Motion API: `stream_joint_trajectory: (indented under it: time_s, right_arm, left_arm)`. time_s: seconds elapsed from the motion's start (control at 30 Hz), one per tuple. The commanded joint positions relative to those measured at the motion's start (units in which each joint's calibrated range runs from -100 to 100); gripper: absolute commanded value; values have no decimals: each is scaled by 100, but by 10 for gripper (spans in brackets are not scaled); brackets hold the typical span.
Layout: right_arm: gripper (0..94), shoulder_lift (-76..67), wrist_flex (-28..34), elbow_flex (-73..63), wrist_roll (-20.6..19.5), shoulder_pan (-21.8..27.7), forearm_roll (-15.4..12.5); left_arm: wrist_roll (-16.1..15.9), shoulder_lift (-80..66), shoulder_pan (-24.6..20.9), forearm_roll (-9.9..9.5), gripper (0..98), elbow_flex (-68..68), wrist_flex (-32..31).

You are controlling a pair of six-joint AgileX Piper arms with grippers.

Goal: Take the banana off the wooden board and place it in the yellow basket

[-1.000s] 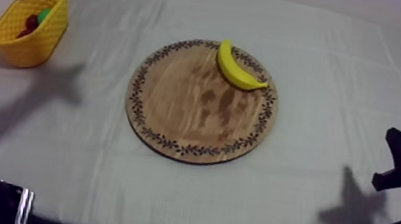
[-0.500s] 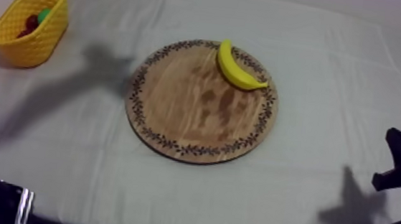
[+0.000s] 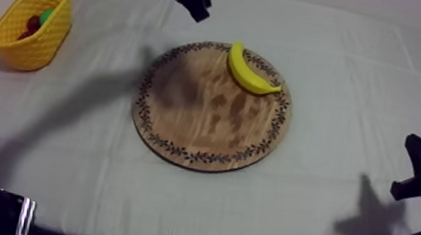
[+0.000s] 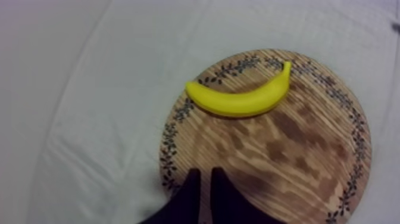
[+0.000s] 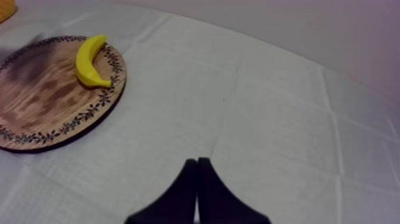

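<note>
A yellow banana [image 3: 251, 72] lies on the far right part of the round wooden board [image 3: 198, 118], touching its patterned rim. My left gripper [image 3: 196, 7] hangs over the cloth just beyond the board's far left edge. In the left wrist view its fingers [image 4: 191, 184] form a narrow wedge over the board [image 4: 286, 155], short of the banana [image 4: 238, 100], holding nothing. The yellow basket [image 3: 29, 38] stands at the far left. My right gripper [image 3: 419, 173] rests low at the right side, its fingers [image 5: 191, 173] pressed together, far from the banana [image 5: 89, 61].
Inside the basket lie a small red fruit [image 3: 33, 24] and something green [image 3: 46, 14]. Grey-white cloth [image 3: 353, 90] covers the table around the board. The left arm's shadow [image 3: 103, 88] falls across the cloth and the board's left part.
My left arm has swung from over the basket to the right along the far edge, now near the board's far left rim. Banana, board and right arm have not moved.
</note>
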Motion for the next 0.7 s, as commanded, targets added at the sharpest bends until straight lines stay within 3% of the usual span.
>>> stream_joint_trajectory:
  time_s: [0.0,0.2,0.47,0.67]
  right_arm:
    - [2,3,-1,-3,-1,-1,0]
    - [2,3,-1,-3,-1,-1,0]
    - [2,3,-1,-3,-1,-1,0]
    - [2,3,-1,-3,-1,-1,0]
  left_arm:
    - [-129,304,69,-28,147,-341,236]
    - [-350,811,297,-74,299,-737,437]
    - [-353,1328,471,-116,655,-1114,731]
    - [-449,1685,503,-103,733,-1424,802]
